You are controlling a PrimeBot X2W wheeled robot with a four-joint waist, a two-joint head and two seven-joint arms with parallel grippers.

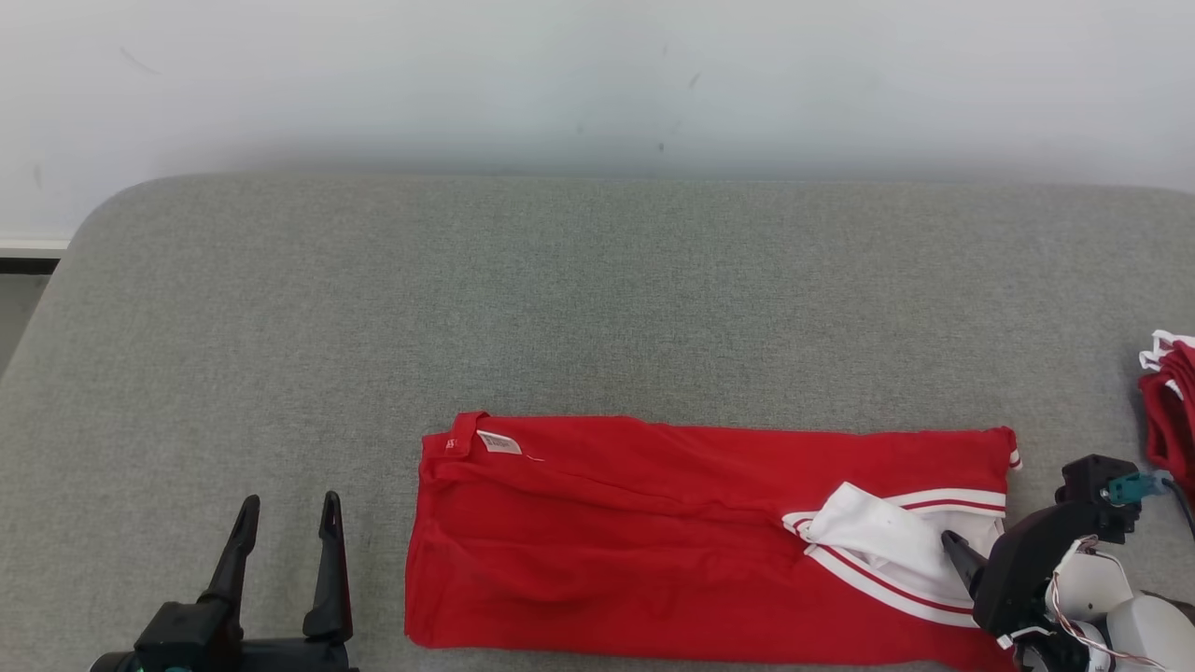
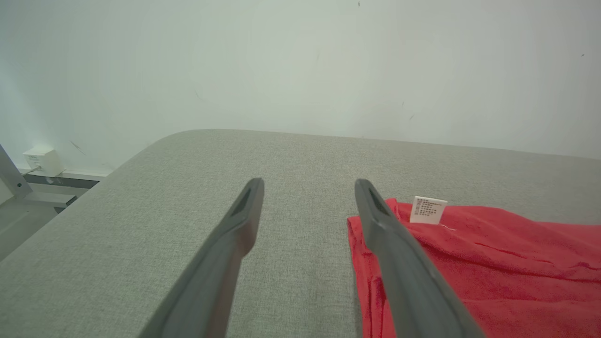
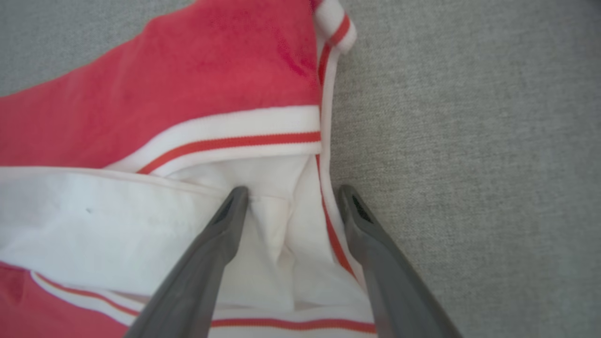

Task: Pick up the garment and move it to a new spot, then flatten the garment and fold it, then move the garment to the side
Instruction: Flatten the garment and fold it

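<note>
**Folded red garment on grey table, both claws open**

One grey fabric-topped table point(image 1: 280, 327), rounded far-left corner, pale wall point(image 1: 597, 75) behind it.

One task garment point(image 1: 607, 541): red, lying as a long flat rectangle at the table's near edge, centre to right. Its right end has a white collar point(image 1: 878, 537) with red-striped trim. A second heap of red-and-white cloth point(image 1: 1172, 411) sits at the far right edge of the head view, apart from the garment.

Two claws. The left claw point(image 1: 290, 504) is at lower left, fingers pointing up the view, jaws spread, holding nothing, above bare table just beside the garment's left edge. The right claw point(image 3: 292, 190) comes in from lower right, arm angled in over the garment's right end, jaws wide and not clamped. Its tips are at the white collar and the striped edge; contact unclear.

The head view shows one right finger, the right wrist view both. The left wrist view adds a small white box point(image 2: 43, 159) low on the wall.

One white label point(image 1: 499, 442) at the garment's far-left corner; print unreadable.
</note>
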